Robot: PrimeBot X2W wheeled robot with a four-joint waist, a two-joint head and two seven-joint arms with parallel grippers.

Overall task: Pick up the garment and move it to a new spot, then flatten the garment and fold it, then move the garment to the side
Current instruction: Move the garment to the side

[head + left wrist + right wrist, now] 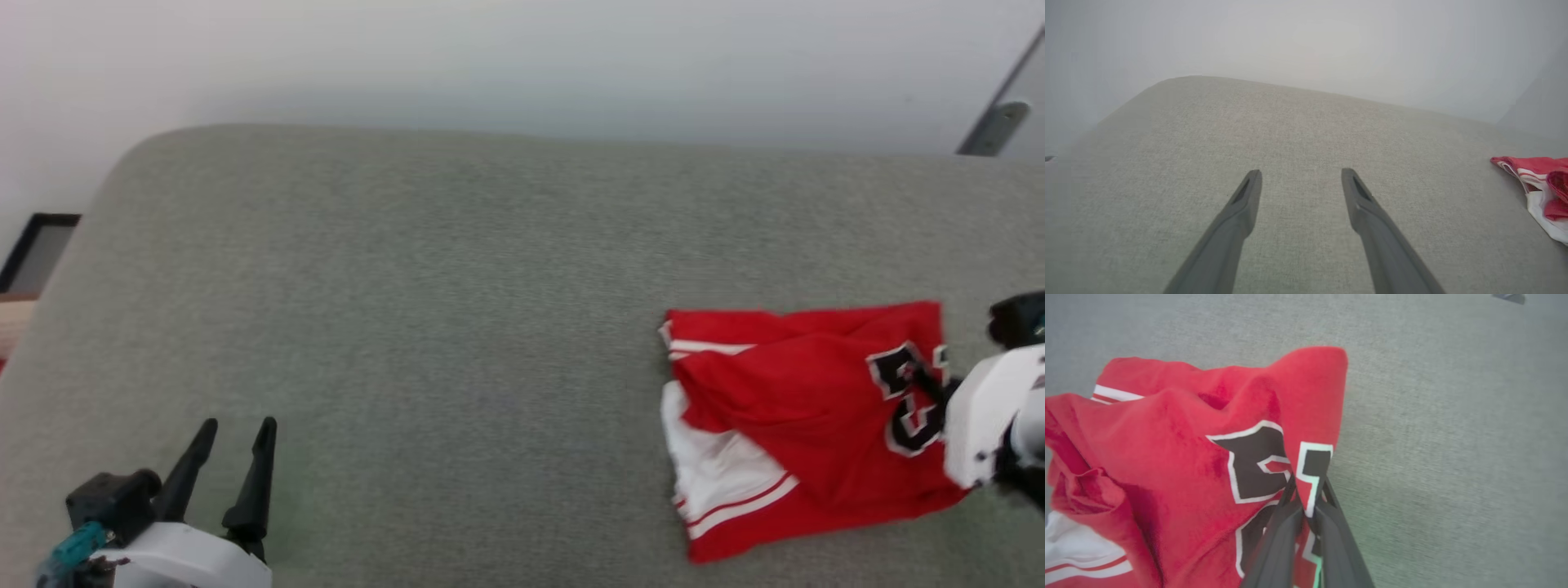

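Note:
The garment (804,408), a red jersey with white sleeves and black white-outlined numbers, lies folded on the grey cushion at the right. My right gripper (1307,489) is shut on the garment (1180,457), pinching a fold of red cloth at the number and pulling it up into a ridge. In the head view its white wrist covers the garment's right edge and the fingertips are hidden. My left gripper (238,431) stands open at the lower left, far from the garment, with nothing between its fingers (1247,196). The garment's (1541,183) left edge shows at that view's right.
A wide grey fabric cushion (424,327) bears everything; its rounded back-left corner and far edge meet a pale wall. A dark frame (37,245) stands off the cushion at the left. A grey metal bar (996,122) leans at the top right.

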